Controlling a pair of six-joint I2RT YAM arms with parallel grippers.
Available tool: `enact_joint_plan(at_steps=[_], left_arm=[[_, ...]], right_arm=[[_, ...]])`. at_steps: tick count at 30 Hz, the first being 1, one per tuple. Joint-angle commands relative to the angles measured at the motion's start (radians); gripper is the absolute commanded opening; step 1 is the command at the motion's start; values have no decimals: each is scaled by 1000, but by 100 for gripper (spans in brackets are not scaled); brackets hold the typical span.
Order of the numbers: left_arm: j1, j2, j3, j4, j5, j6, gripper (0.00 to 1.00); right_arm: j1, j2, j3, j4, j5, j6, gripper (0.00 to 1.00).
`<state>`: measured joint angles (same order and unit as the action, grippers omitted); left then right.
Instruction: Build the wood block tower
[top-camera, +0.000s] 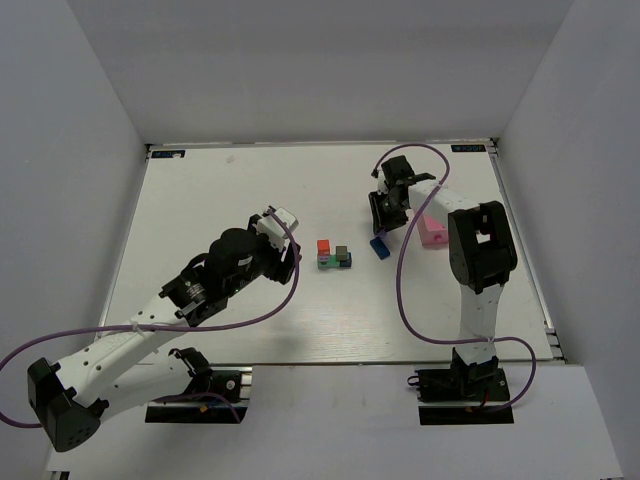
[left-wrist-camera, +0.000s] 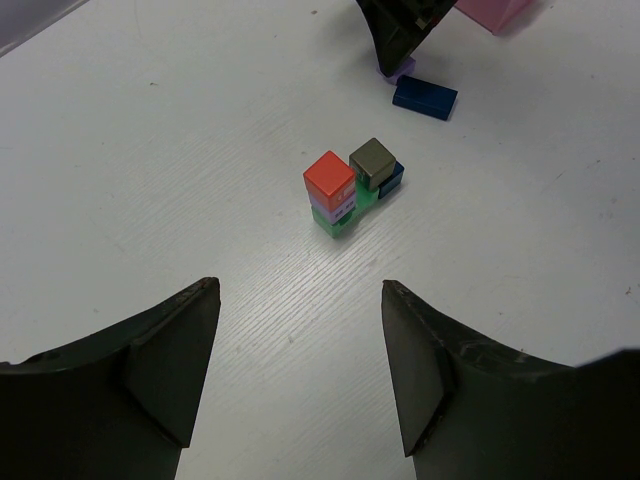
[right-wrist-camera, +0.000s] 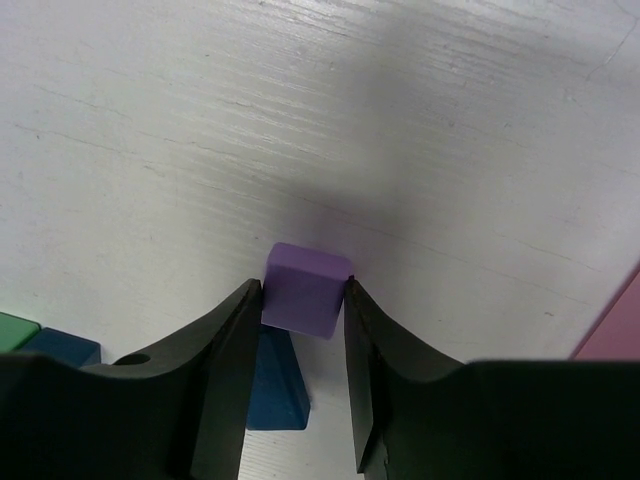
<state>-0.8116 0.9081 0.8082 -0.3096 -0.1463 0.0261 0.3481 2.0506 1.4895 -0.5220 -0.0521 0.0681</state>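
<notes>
Right jaws tight on the purple cube (right-wrist-camera: 308, 285), both inner faces touching its sides; loose blue block (left-wrist-camera: 425, 97) just beside. Left jaws spread wide, holding nothing, facing the wood block tower (left-wrist-camera: 345, 190) in the middle of the table (top-camera: 230, 190), red cube (left-wrist-camera: 329, 175) on top at one end. Pink box (top-camera: 432, 232) near the right jaws.

Left tool (left-wrist-camera: 298, 292) jaws wide, hovering low; right tool (right-wrist-camera: 300, 305) pinching purple cube (right-wrist-camera: 308, 282), arm reaching forward.
</notes>
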Motion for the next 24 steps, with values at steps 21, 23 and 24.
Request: enact_joint_plan(at_steps=[21,23,24], left_arm=[[3,-31,-12,18,-9,12,76],[3,-40,-12,18,-9,12,76],[3,-40,-12,18,-9,12,76]], right_arm=[[5,-170,52,-15,-112,-333,20],[6,-190,61,-33,-184,-361,20],[9,-199,74,-58,-198,-375,20]])
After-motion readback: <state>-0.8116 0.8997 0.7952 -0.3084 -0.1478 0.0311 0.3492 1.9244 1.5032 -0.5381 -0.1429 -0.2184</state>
